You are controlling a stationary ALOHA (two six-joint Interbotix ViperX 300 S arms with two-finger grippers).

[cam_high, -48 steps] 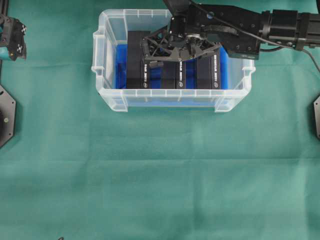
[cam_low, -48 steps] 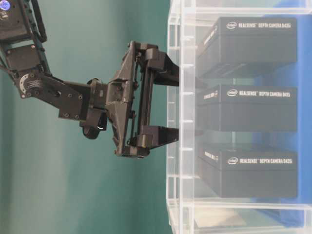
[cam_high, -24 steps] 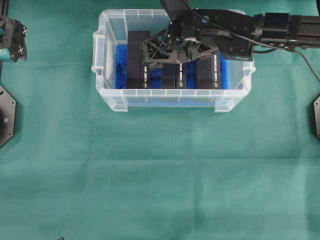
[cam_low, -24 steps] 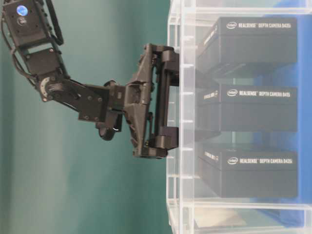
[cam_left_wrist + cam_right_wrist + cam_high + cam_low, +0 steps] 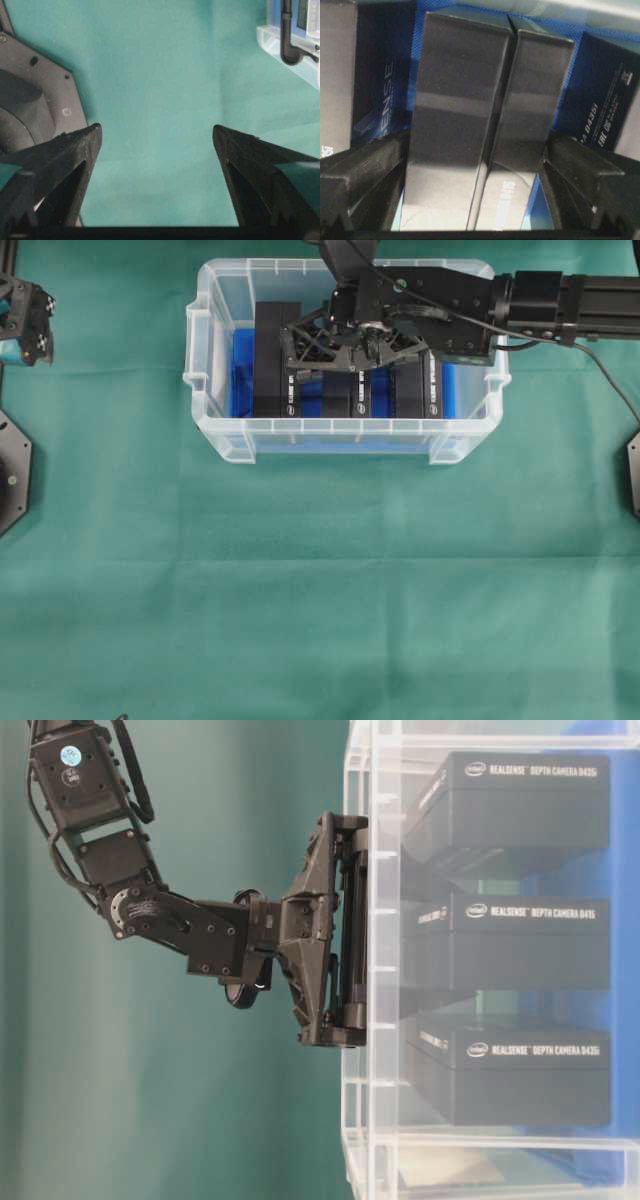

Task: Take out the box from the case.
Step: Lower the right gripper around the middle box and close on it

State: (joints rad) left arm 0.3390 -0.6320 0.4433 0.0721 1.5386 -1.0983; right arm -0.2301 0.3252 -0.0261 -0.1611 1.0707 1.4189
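The case [image 5: 340, 427] is a clear bin with a blue lining, at the back middle of the green cloth. Three black boxes stand on edge in it: left [image 5: 275, 360], middle [image 5: 350, 392], right [image 5: 418, 388]. My right gripper [image 5: 355, 358] is lowered into the case, open, with one finger on each side of the middle box [image 5: 485, 135]. Its fingers [image 5: 365, 175] are close beside the box, and blue lining shows in the gap at the right finger. My left gripper [image 5: 20, 325] is open and empty at the far left edge, well away from the case.
The table-level view shows the right gripper [image 5: 340, 930] at the case wall [image 5: 370, 1120] with the three boxes behind it. An arm base plate [image 5: 10, 470] lies at the left edge, another [image 5: 632, 475] at the right. A case corner [image 5: 287, 45] shows in the left wrist view.
My right gripper has gone down into the case, so its open fingers now straddle the middle box. The left arm has not moved.
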